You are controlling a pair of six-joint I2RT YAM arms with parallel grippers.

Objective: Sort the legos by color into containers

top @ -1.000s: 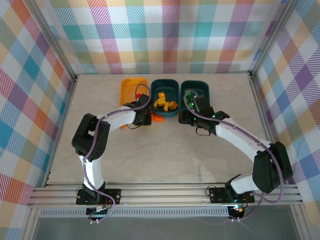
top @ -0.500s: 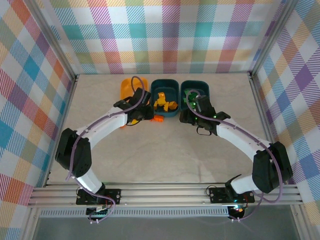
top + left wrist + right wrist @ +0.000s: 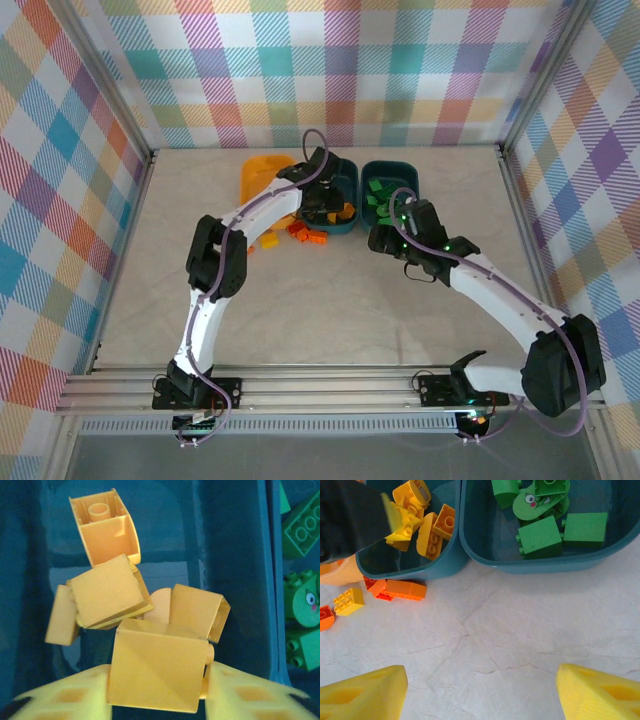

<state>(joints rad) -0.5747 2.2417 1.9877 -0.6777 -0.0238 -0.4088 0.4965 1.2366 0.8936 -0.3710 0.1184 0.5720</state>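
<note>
Yellow bricks [image 3: 107, 590] lie heaped in the middle teal tub [image 3: 230, 555], and the left gripper [image 3: 157, 692] hangs right over them. One more yellow brick [image 3: 157, 667] sits between its two pads [image 3: 65, 700], close against both; whether it is pinched or already loose I cannot tell. From above, that gripper's arm reaches in over the tub's left side, with the orange-yellow tub [image 3: 262, 175] just beside it on the left. Green bricks [image 3: 540, 535] lie in the right teal tub [image 3: 545, 567], which stands close beside the middle one. The right gripper [image 3: 480, 690] hovers over bare table [image 3: 520, 630] just in front of these two tubs, its fingers [image 3: 360, 695] spread wide with nothing between them. On the table in front of the middle tub lie loose pieces: an orange brick [image 3: 405, 589], a small yellow brick [image 3: 348, 601] and a red-orange one [image 3: 324, 617] at the picture's edge
</note>
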